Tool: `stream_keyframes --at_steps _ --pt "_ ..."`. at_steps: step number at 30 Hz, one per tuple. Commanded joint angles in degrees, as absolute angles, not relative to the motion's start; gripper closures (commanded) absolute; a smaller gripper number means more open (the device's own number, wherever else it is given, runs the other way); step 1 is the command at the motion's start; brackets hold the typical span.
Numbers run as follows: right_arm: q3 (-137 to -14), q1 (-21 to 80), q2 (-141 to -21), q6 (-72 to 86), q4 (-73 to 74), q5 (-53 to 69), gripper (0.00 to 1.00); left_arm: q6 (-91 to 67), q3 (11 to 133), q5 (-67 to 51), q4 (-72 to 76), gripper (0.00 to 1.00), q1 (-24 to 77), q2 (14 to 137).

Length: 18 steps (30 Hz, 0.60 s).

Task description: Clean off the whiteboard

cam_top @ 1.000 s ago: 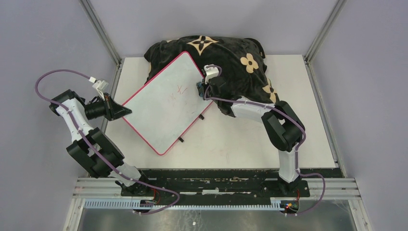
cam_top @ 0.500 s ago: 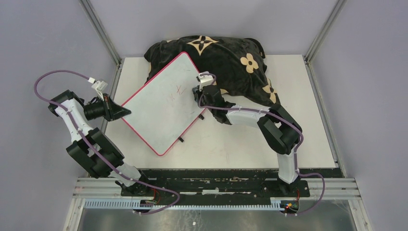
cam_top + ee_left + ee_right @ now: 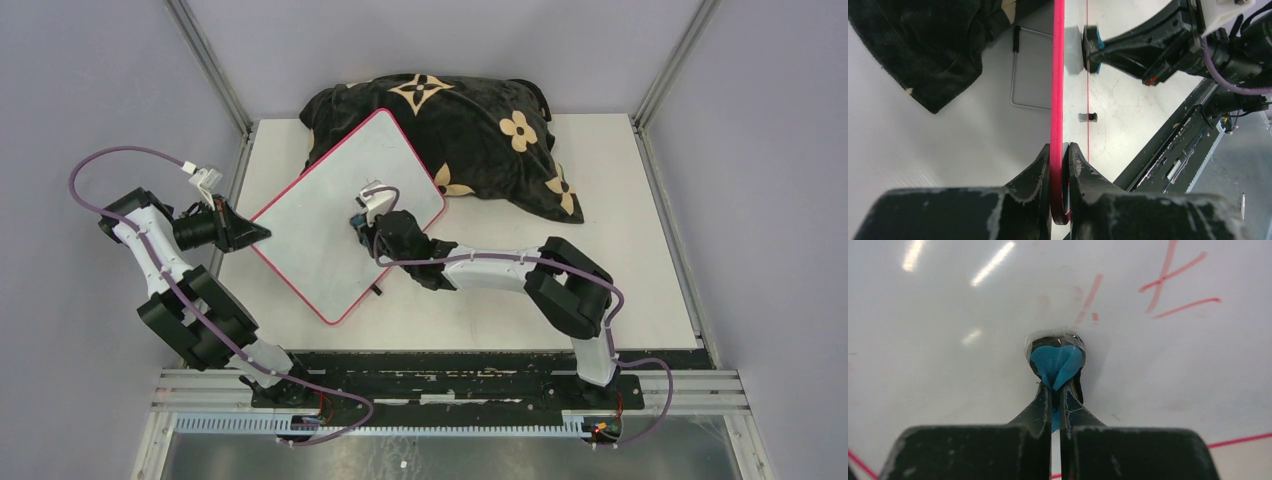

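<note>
Right wrist view: pinching a blue eraser pad (image 3: pixel 1055 360) in the right gripper (image 3: pixel 1055 390), pressed to the whiteboard (image 3: pixel 948 365). Partly erased, apparently: faint smears (image 3: pixel 1088 300) by the pad, crisp red strokes (image 3: pixel 1173 285) left. Propped on its wire stand, rim clamped by the left gripper (image 3: pixel 1060 155).

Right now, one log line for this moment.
left gripper: shut on whiteboard rim | right gripper: shut on blue eraser pad | pad on board near red marks | erase: unfinished
</note>
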<state>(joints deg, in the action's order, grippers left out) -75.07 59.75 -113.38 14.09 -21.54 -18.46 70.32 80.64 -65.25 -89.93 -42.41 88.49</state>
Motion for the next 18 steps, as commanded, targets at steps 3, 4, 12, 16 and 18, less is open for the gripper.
stream_keyframes --at_steps 3,4,12,16,18 --pt "-83.85 64.75 -114.38 14.38 -19.17 -5.67 0.99 75.39 81.11 -60.94 -83.81 0.97 -41.66 87.54" --pt "-85.09 64.78 -114.5 13.74 -18.25 -5.88 0.99 75.4 81.06 -60.87 -83.83 0.97 -41.66 87.58" --pt "-92.47 62.44 -117.15 8.46 -12.37 -11.68 0.99 75.33 81.27 -60.52 -83.79 0.97 -41.66 87.22" --pt "-92.72 58.53 -118.69 8.89 -11.58 -11.69 1.0 75.23 81.48 -60.29 -83.81 0.97 -41.66 87.19" --pt "-92.71 56.09 -119.41 9.49 -11.08 -11.6 0.99 75.17 81.62 -60.2 -83.78 0.97 -41.66 87.38"
